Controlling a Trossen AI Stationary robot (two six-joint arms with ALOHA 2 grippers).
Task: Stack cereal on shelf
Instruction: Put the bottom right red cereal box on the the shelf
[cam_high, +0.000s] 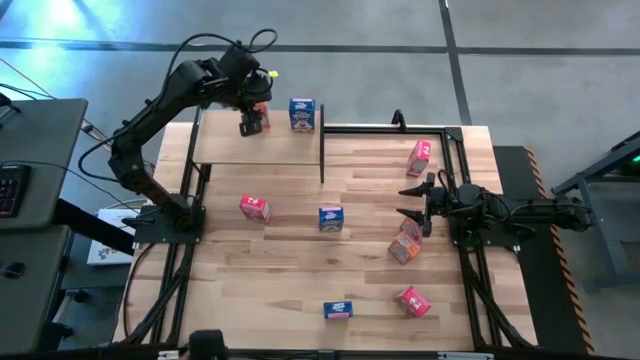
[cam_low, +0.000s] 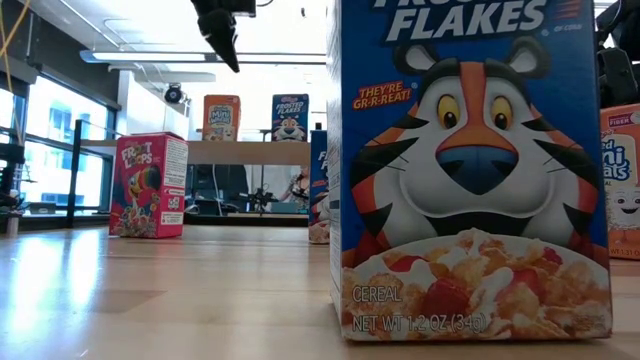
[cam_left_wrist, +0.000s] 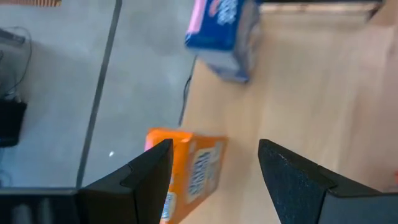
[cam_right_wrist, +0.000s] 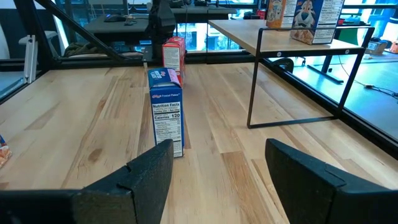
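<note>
Just parked orange box (cam_high: 262, 105) on shelf (cam_high: 230, 150), left pincer (cam_high: 250, 124) released above it; next up, grabbing counter cereal.

Two black, matte robot arms built of jointed segments. The left arm (cam_high: 150, 130) carries looping black cables near its wrist. Each pincer (cam_high: 252, 124) has two dark, wedge-shaped, angular fingers (cam_right_wrist: 149, 177).

Low view crops the nearest blue box (cam_low: 470, 170).
</note>
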